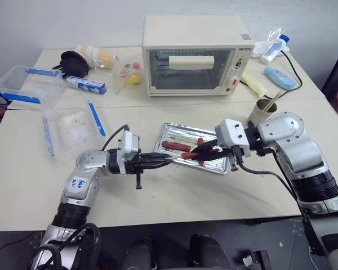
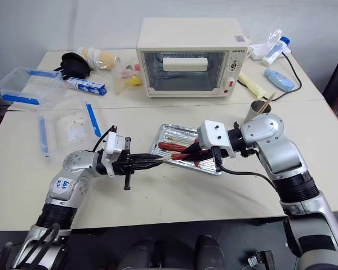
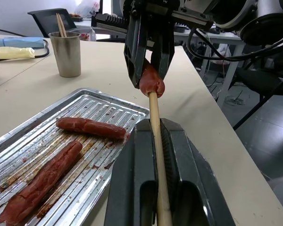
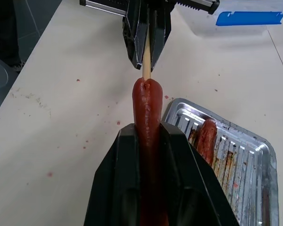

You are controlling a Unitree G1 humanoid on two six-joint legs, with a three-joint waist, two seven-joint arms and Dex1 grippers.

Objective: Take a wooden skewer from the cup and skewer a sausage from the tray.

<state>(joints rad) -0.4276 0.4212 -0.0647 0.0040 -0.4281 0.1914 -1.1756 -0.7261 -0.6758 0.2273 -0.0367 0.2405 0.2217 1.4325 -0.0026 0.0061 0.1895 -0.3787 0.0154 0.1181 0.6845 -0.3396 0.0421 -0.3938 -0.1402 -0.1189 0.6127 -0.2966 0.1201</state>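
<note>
My left gripper (image 1: 164,161) is shut on a wooden skewer (image 3: 155,123) and holds it level, pointing right. My right gripper (image 1: 207,151) is shut on a reddish-brown sausage (image 4: 147,106) just above the silver tray (image 1: 221,167), with the sausage pointing at the skewer. The skewer's tip (image 4: 146,66) enters the sausage's near end (image 3: 152,82). Two more sausages (image 3: 90,127) (image 3: 42,181) lie on the tray's ridged bottom. The grey metal cup (image 1: 263,110), with more skewers (image 3: 60,24) standing in it, is behind my right arm.
A cream toaster oven (image 1: 194,56) stands behind the tray. Clear plastic boxes with blue clips (image 1: 28,84) and a lid (image 1: 73,129) lie at the left. Bottles, tubes and a cable (image 1: 273,53) sit at the back right. The table's front edge runs beneath both arms.
</note>
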